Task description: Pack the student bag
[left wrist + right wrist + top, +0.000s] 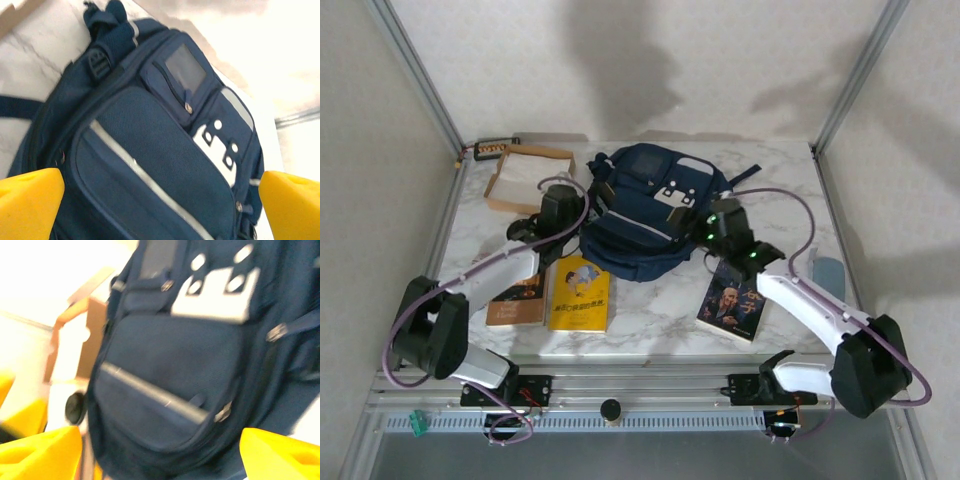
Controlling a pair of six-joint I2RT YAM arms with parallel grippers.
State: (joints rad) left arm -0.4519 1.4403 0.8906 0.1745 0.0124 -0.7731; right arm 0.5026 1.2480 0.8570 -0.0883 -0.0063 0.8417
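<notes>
My left pincer (161,202) hangs wide open beside the student bag (645,225). My right pincer (160,455), across it, gapes empty.

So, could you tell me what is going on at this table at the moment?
Two robot arms are packing a large navy blue fabric backpack, which lies on the white marble table. The left arm and the right arm flank it, both with jaws open and holding nothing. Three books lie on the table in front: a yellow paperback, a brown-covered book partly under the left arm, and a dark book with a man's portrait. None looks packed yet.
</notes>
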